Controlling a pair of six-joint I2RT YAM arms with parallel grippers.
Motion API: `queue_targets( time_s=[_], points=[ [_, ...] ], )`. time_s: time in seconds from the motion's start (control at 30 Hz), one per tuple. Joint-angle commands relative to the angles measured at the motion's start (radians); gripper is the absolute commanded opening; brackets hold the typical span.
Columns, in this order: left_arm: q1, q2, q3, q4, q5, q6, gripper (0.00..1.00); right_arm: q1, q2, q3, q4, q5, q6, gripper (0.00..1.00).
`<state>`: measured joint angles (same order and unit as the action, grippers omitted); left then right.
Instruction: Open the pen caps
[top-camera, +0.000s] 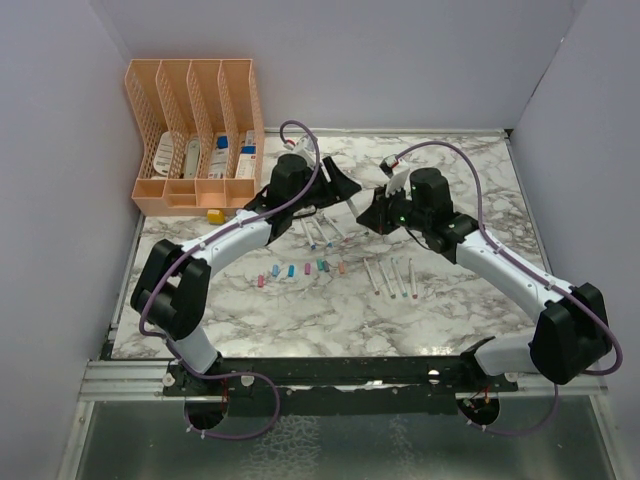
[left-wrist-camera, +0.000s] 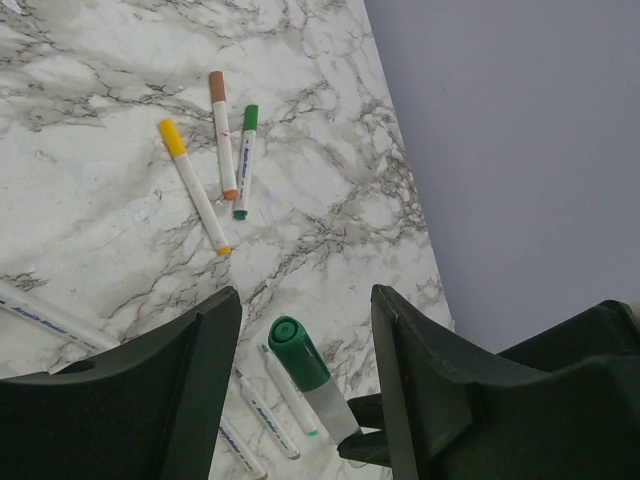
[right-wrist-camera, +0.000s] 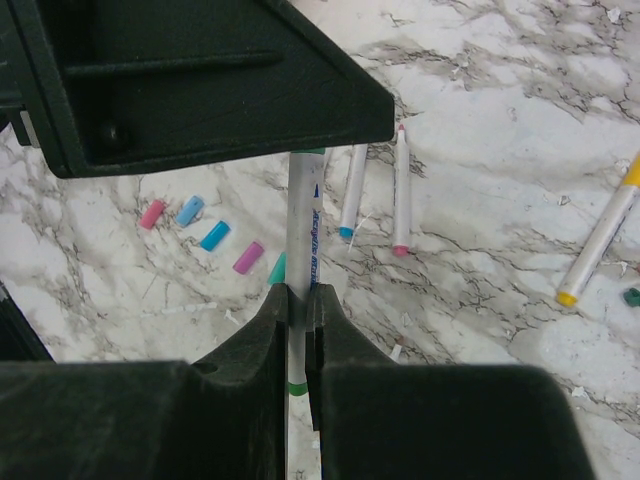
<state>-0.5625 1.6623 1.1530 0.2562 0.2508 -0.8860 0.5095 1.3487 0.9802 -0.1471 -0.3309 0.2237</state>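
Note:
My right gripper (right-wrist-camera: 300, 292) is shut on a pale pen (right-wrist-camera: 303, 225) and holds it off the table. The pen's green cap (left-wrist-camera: 298, 352) points up between the fingers of my left gripper (left-wrist-camera: 305, 300), which is open, with a gap on each side of the cap. In the top view the two grippers meet over the middle of the table, left (top-camera: 338, 192) and right (top-camera: 372, 212). Several loose caps (right-wrist-camera: 214, 235) lie in a row below. Uncapped pens (right-wrist-camera: 401, 190) lie beside them, and three capped pens (left-wrist-camera: 222, 135) lie farther off.
An orange file rack (top-camera: 195, 135) stands at the back left with a yellow block (top-camera: 215, 215) in front of it. More uncapped pens (top-camera: 390, 275) lie right of the row of caps (top-camera: 300, 268). Walls close in the marble table (top-camera: 480, 180) on three sides.

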Motion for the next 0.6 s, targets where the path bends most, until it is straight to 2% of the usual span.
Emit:
queue_targets(
  time_s=[0.0, 0.3, 0.43, 0.57],
  points=[
    [-0.013, -0.032, -0.021, 0.018, 0.031, -0.007, 0.54, 0.004, 0.004, 0.030, 0.035, -0.008, -0.007, 0.01],
    [-0.013, -0.038, -0.037, 0.030, 0.038, -0.015, 0.31, 0.004, 0.007, 0.032, 0.040, -0.007, -0.010, 0.01],
    [-0.013, -0.043, -0.036, 0.030, 0.027, -0.017, 0.31, 0.004, 0.010, 0.031, 0.036, -0.011, -0.011, 0.01],
    [-0.013, -0.050, -0.029, 0.029, 0.015, -0.023, 0.35, 0.004, 0.007, 0.017, 0.034, -0.012, -0.012, 0.02]
  ],
)
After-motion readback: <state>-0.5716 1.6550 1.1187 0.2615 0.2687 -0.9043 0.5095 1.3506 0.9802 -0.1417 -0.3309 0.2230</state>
